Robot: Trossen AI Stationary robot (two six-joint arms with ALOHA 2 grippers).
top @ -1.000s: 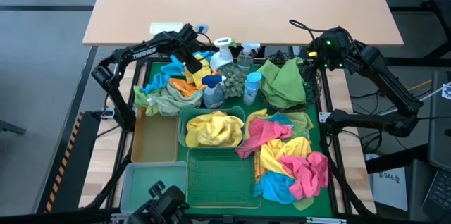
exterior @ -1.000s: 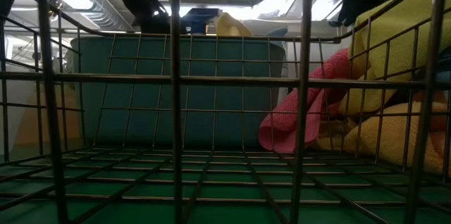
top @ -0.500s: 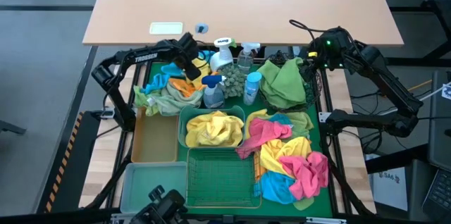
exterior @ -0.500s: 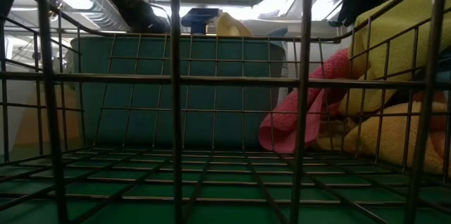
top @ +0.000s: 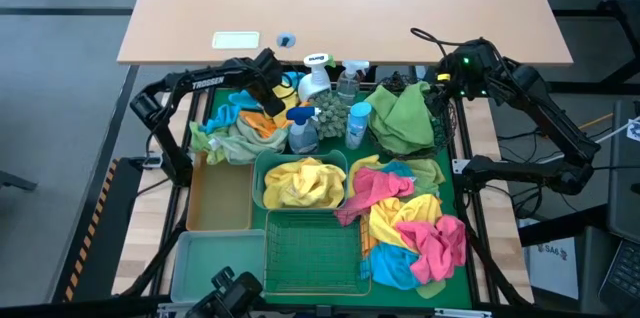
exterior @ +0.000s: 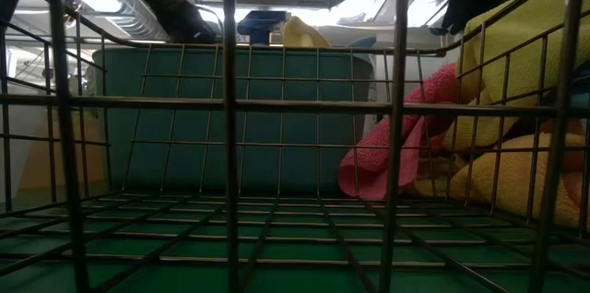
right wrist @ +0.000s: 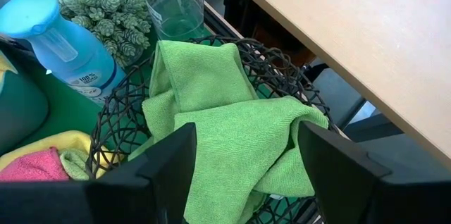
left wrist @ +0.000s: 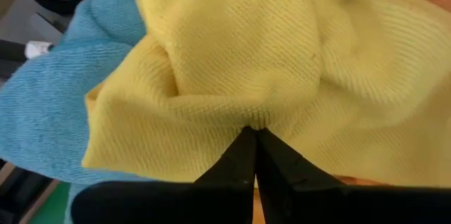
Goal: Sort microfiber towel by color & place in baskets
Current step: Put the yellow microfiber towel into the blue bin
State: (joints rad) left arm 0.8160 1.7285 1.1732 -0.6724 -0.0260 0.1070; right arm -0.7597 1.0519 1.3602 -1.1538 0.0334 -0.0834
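Fingers (left wrist: 243,155) of the left gripper (top: 268,78): clamped together on a fold of the yellow towel (left wrist: 246,62); a second ago they stood apart above the same pile. Change noted: the pinch is made, so this towel looks ready to be lifted out of the mixed heap at upper left of the high view, where blue and orange cloths lie around it.

Probable destination: teal plastic tub (top: 300,183), centre of frame, already holding yellow towels.

Left arm pose: reaches in from the left edge, wrist angled down into the heap, just beside the spray bottles (top: 315,83).

Right gripper (right wrist: 246,157): fingers spread wide, empty, hovering over the round black wire-mesh basket (right wrist: 278,65) with its green towel (right wrist: 218,111), upper right of centre.
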